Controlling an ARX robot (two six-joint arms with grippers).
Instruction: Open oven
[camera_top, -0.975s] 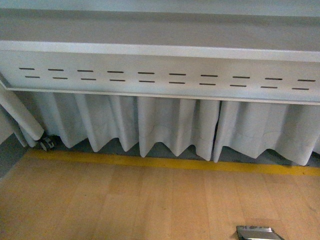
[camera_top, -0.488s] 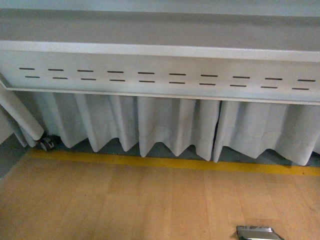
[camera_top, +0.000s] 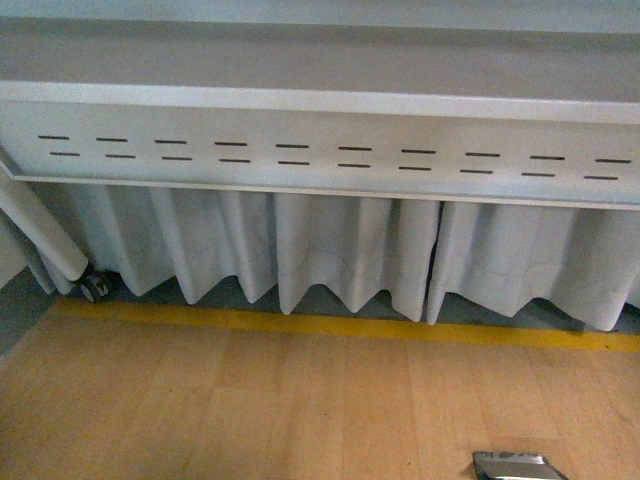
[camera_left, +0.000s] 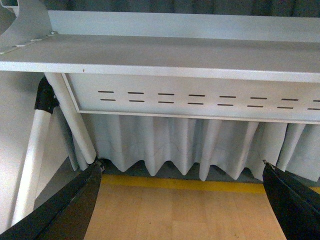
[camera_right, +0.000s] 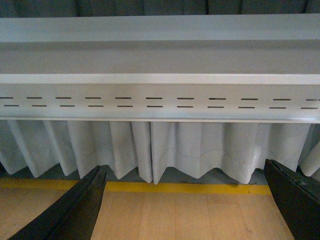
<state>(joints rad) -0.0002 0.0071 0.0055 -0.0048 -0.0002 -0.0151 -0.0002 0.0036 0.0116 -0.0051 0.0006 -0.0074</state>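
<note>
The oven is out of view in all three views. In the left wrist view my left gripper (camera_left: 182, 202) is open; its black fingers (camera_left: 70, 205) stand wide apart over the bare wooden surface (camera_left: 180, 210) with nothing between them. My right gripper (camera_right: 185, 205) is open too, and its dark fingers (camera_right: 75, 212) frame only wood (camera_right: 180, 215). Neither arm shows in the front view.
A grey metal beam with rows of slots (camera_top: 320, 150) spans the back, with a white pleated curtain (camera_top: 330, 250) hanging below it. A yellow stripe (camera_top: 340, 325) edges the wooden surface. A white slanted post (camera_top: 40, 235) and a caster (camera_top: 95, 288) stand at the left. A small shiny metal piece (camera_top: 518, 466) lies at the near right edge.
</note>
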